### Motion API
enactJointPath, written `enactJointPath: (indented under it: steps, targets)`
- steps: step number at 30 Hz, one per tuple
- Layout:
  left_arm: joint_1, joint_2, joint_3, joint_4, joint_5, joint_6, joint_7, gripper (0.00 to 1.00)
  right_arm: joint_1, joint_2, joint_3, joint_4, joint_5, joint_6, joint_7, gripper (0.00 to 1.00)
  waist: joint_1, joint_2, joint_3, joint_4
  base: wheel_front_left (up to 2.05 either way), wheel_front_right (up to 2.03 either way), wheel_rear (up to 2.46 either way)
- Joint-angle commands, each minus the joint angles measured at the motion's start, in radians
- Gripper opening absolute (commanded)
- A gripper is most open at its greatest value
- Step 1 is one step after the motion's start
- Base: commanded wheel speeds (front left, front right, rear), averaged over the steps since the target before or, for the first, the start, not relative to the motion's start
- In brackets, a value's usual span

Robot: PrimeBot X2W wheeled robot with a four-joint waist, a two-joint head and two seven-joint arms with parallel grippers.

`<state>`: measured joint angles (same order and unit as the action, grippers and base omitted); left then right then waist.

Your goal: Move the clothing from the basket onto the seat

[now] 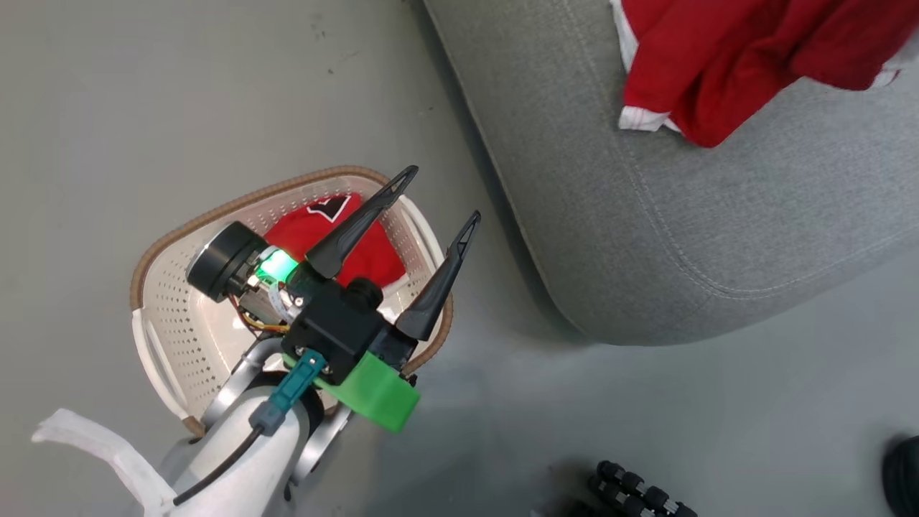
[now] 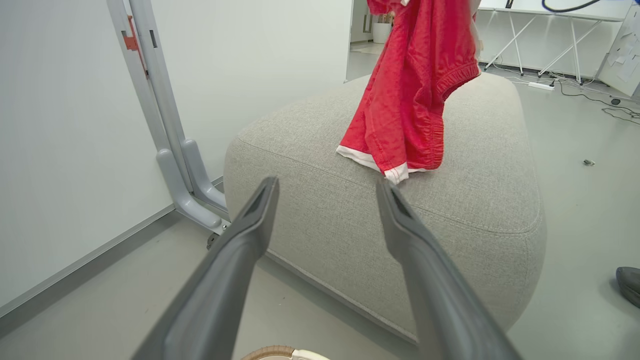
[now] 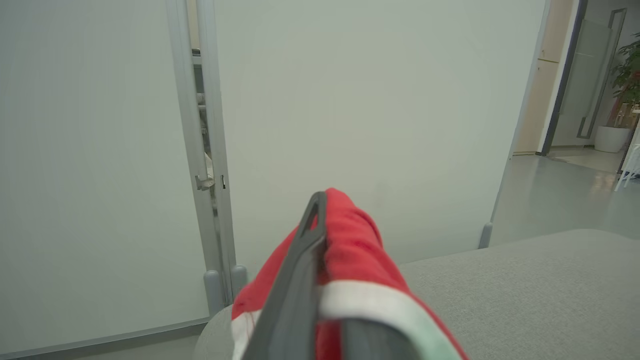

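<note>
1. The seat is the biggest thing here. Its rounded near corner faces the basket, and its long axis runs away from me toward the far wall in the left wrist view. My judgement is that this curved edge is the main hazard, because cloth let go too near it could slide off onto the floor.
2. The basket stands on the floor just beside that corner. Its long axis runs from lower left to upper right in the head view, pointing at the seat. It looks light, so a careless dip could catch the rim and tip or shove it.
3. The red shorts hang over the seat with their long axis close to vertical. The white-trimmed hem is lowest and touches the cushion, while the elastic waistband turns right in the left wrist view. They sit away from the seat's near corner, so an early release should leave them on the cushion.
4. The jersey lies crumpled in the basket's far end, a black-and-white patch toward the far rim. I cannot tell its long axis.
5. My left tool is spread wide and holds nothing above the basket. One finger is over the jersey and the other reaches past the rim, so a straight descent could strike plastic.
6. My right tool is pressed together, pinching the shorts. The fabric drapes over one finger, so it could cling on release and be dragged back.
</note>
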<state>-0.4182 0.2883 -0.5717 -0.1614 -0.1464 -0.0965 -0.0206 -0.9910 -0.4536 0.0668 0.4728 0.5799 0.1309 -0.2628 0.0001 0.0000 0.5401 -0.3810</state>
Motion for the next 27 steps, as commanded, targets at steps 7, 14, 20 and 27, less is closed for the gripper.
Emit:
enactJointPath:
  steps: [7,14,20,27]
  targets:
    - [-0.058,0.000,-0.015,0.007,0.014,-0.006,-0.016,1.00,0.015,-0.005,-0.072,0.165,-0.050,0.000,-0.003,0.00,-0.0001,0.0000,0.114,0.085,0.00,0.00,0.00]
    - [-0.064,-0.007,-0.022,0.033,0.008,0.001,-0.035,1.00,0.079,0.062,-0.116,0.317,-0.074,0.000,-0.003,1.00,-0.0001,0.0000,0.120,0.097,0.00,0.00,0.00]
    - [-0.045,-0.014,-0.021,0.059,-0.009,0.011,-0.064,1.00,0.173,0.117,-0.157,0.307,-0.087,0.000,-0.003,1.00,-0.0001,0.0000,0.080,0.102,0.00,0.00,0.00]
    - [0.012,-0.024,0.007,0.092,-0.039,0.050,-0.115,1.00,0.315,0.174,-0.160,0.211,-0.130,0.000,-0.003,1.00,-0.0001,0.0000,-0.002,0.104,0.00,0.00,0.00]
